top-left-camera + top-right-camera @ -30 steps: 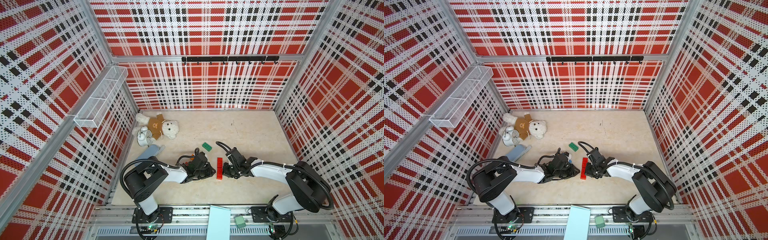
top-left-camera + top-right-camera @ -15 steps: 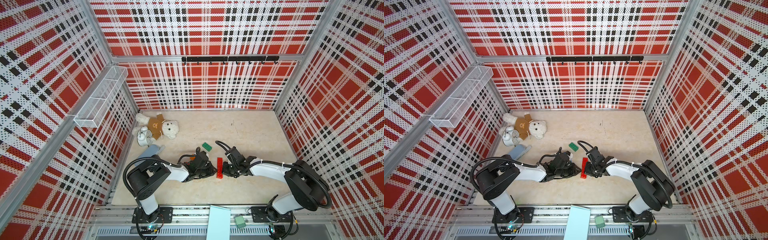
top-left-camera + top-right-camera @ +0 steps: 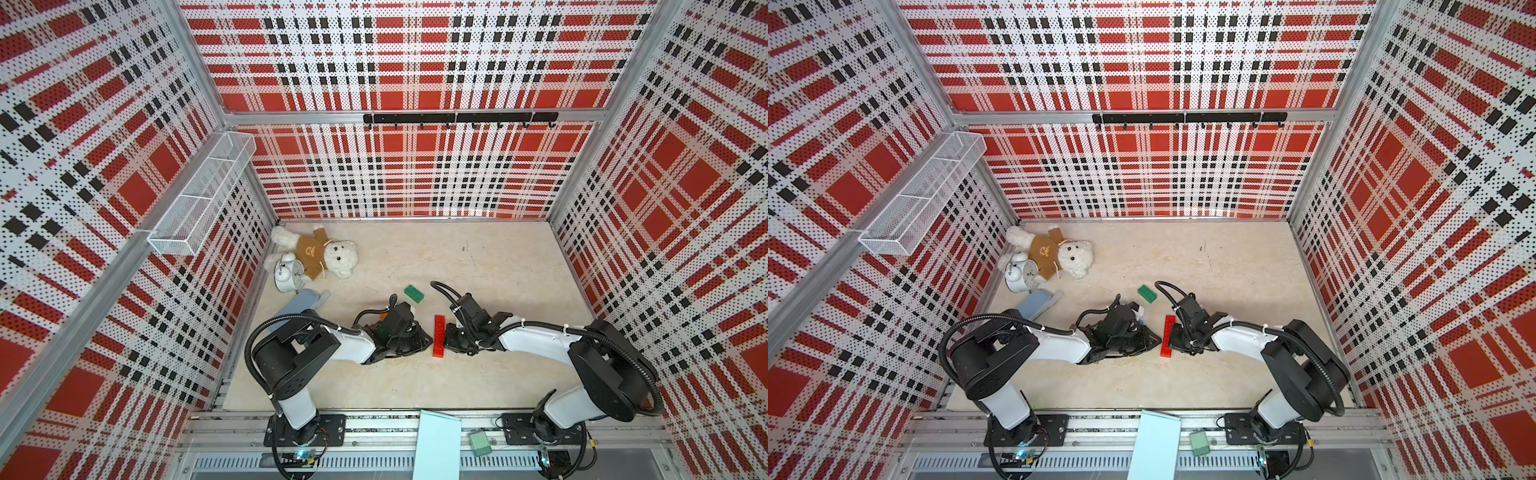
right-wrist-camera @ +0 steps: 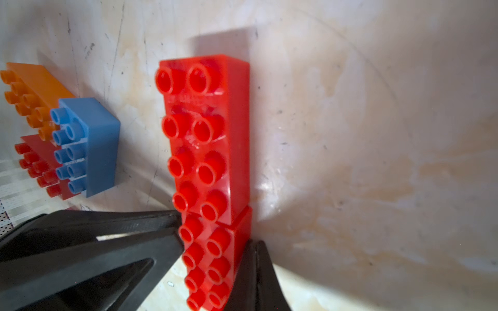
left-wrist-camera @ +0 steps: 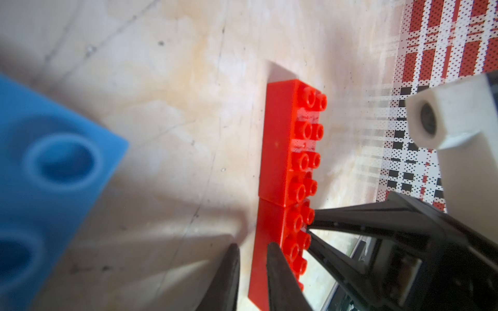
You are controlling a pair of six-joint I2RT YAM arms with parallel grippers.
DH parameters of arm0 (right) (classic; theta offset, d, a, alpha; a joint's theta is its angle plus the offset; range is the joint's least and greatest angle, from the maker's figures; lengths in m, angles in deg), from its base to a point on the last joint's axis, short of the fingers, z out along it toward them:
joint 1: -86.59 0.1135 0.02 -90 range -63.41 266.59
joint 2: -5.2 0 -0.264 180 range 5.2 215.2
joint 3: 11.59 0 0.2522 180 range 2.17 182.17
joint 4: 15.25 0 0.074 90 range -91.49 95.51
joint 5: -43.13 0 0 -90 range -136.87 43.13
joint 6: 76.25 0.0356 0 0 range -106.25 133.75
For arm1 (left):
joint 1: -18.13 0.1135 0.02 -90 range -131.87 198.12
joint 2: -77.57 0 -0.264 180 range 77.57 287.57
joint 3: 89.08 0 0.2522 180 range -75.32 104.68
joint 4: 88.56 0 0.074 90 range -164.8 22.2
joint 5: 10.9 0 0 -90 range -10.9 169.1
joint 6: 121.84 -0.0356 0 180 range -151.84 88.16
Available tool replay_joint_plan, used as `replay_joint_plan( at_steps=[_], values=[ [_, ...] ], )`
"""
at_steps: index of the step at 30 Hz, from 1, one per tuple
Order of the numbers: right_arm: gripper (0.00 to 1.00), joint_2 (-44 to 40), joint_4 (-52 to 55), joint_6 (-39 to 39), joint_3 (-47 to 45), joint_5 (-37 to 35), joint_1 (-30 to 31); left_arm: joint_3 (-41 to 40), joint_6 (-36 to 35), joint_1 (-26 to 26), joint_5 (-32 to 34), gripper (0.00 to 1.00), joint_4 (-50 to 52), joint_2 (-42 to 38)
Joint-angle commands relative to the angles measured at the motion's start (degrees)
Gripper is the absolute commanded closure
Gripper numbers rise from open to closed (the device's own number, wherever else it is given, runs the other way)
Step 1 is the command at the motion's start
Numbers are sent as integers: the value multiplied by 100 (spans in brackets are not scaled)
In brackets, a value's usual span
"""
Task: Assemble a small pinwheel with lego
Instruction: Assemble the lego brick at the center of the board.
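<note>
Two red lego bricks (image 3: 439, 336) lie end to end as one strip on the floor, the nearer one slightly skewed (image 4: 213, 258). From the left, my left gripper (image 5: 253, 246) touches the strip's side with its fingers a narrow gap apart and nothing between them. My right gripper (image 4: 254, 258) is shut, its tips against the opposite side of the same brick. A blue brick (image 4: 89, 145), an orange brick (image 4: 29, 88) and a third red brick (image 4: 40, 164) sit together by the left arm. A green brick (image 3: 414, 293) lies alone behind the grippers. No pinwheel is in view.
A teddy bear (image 3: 320, 257) and a white alarm clock (image 3: 286, 274) lie at the back left, with a pale blue object (image 3: 301, 305) near them. A wire basket (image 3: 199, 199) hangs on the left wall. A pale sheet (image 3: 436, 444) overhangs the front rail.
My left gripper has edged right, closer to the red strip. The right gripper and the red bricks have stayed about where they were.
</note>
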Motion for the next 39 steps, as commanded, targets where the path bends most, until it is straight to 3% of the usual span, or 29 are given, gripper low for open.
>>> replay_joint_plan(
  at_steps=[1, 26, 39],
  values=[
    [96, 96, -21, -20, 92, -150, -17, -173, -94, 59, 128, 74, 809, 218],
    [93, 104, 69, -151, 174, -158, -172, -169, -44, -92, 59, 75, 750, 365],
    [93, 140, 67, -171, 207, -141, -233, -161, -110, 84, 26, 72, 783, 494]
  ],
)
